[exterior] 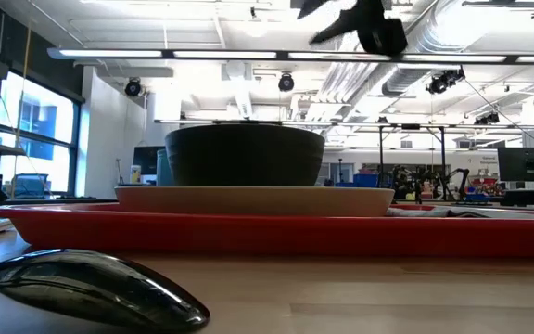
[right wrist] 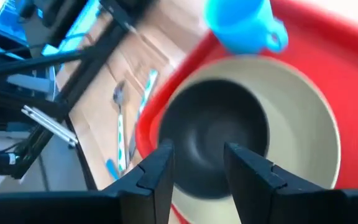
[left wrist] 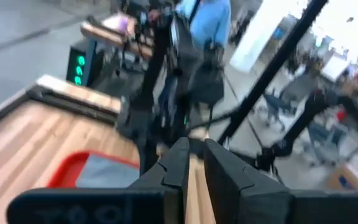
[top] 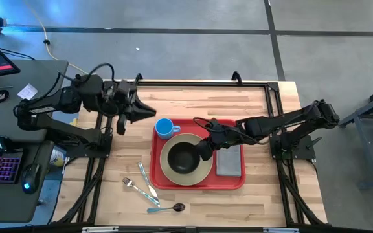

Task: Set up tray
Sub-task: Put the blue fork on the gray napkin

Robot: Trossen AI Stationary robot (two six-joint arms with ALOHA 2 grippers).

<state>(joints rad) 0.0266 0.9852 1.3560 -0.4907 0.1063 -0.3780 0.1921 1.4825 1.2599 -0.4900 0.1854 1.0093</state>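
The red tray [top: 196, 186] lies mid-table. On it sits a beige plate [top: 167, 173] with a black bowl [top: 183, 158] resting in it. A blue cup [top: 165, 127] stands at the tray's far left corner and a grey cloth [top: 229, 162] lies flat on its right side. My right gripper [right wrist: 197, 165] hangs open well above the bowl's [right wrist: 216, 137] right rim, with nothing between its fingers. My left gripper [left wrist: 196, 165] is raised over the table's far left, clear of the tray, pointing toward the right. Its fingers stand a narrow gap apart with nothing between them.
A fork [top: 131, 184], a knife [top: 146, 181] and a spoon [top: 167, 208] lie on the bare wood to the near left of the tray. A desk with a keyboard and a mouse stands beyond the table's left edge. Black frame rails run along the table's sides.
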